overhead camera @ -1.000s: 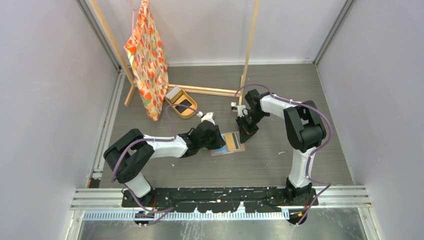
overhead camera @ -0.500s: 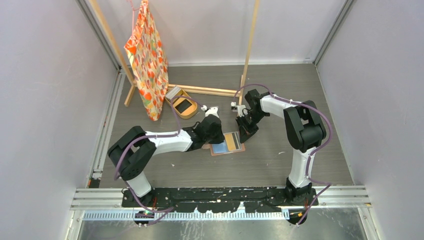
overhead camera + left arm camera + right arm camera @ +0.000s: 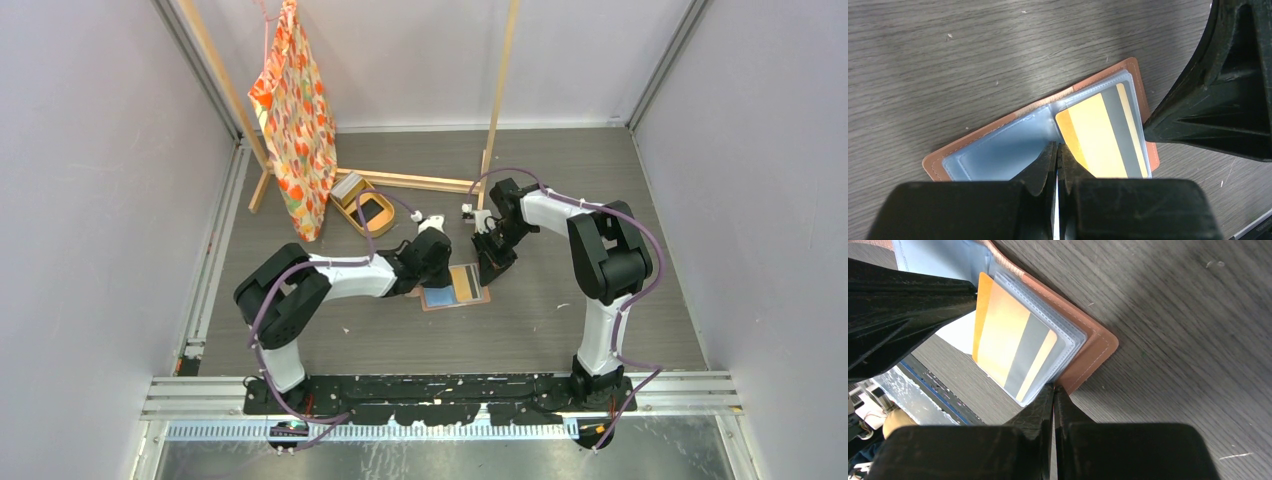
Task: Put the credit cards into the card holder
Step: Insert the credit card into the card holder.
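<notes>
L arm: elbow folded, forearm runs twd 3 o'clock in top view, wrist bent down. left gripper (image 3: 438, 278) has fingers (image 3: 1040, 167) pressed together, only a thin slit btwn. R arm: upper link goes 12 o'clock, forearm reaches twd 10 o'clock, right gripper (image 3: 492, 270) aimed 6 o'clock, fingers (image 3: 1040, 407) also together. Grippers near each other, R at approx 2 o'clock of L.

Closed right end effector (image 3: 1053, 392) at the brown corner of the open card holder (image 3: 1093, 347), gold-and-grey credit card (image 3: 1013, 347) atop it
</notes>
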{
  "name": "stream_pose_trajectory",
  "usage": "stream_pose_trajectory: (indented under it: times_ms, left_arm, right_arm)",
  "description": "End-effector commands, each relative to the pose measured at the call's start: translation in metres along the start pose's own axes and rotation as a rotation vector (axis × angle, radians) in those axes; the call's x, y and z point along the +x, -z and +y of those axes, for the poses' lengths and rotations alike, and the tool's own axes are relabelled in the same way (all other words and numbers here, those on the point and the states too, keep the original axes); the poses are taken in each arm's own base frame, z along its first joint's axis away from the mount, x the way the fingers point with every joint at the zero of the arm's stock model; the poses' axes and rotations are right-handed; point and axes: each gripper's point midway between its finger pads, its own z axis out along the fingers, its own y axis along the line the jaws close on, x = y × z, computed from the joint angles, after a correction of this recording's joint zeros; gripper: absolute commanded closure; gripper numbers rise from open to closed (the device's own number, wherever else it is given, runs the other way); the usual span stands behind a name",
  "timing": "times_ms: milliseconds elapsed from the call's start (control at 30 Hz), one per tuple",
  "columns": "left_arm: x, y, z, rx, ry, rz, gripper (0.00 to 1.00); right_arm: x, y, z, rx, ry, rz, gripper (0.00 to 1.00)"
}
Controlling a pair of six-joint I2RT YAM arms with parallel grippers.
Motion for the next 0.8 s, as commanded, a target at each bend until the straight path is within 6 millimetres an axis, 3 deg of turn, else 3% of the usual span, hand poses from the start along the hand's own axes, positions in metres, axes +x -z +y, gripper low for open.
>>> stream_pose_trajectory:
  times_ms: [0,500,600,767]
  left_arm:
    - [-0.010,-0.005,-0.012,0.035,-0.007,-0.008,0.98]
    - [-0.013,-0.003,-0.034,0.141,-0.041,-0.003,0.96]
    - [-0.018,0.005,-0.023,0.090,-0.075,-0.026,0.93]
    - [-0.043,0.041,-0.016,0.076,-0.159,-0.110,0.87]
  right_arm:
    - [-0.019,0.015,0.008,-0.002,0.038,-0.076,0.92]
    - [-0.022,0.020,0.010,0.008,0.066,-0.087,0.91]
    - [-0.024,0.036,0.004,0.047,0.097,-0.111,0.89]
    - [-0.020,0.075,0.003,0.070,0.181,-0.174,0.88]
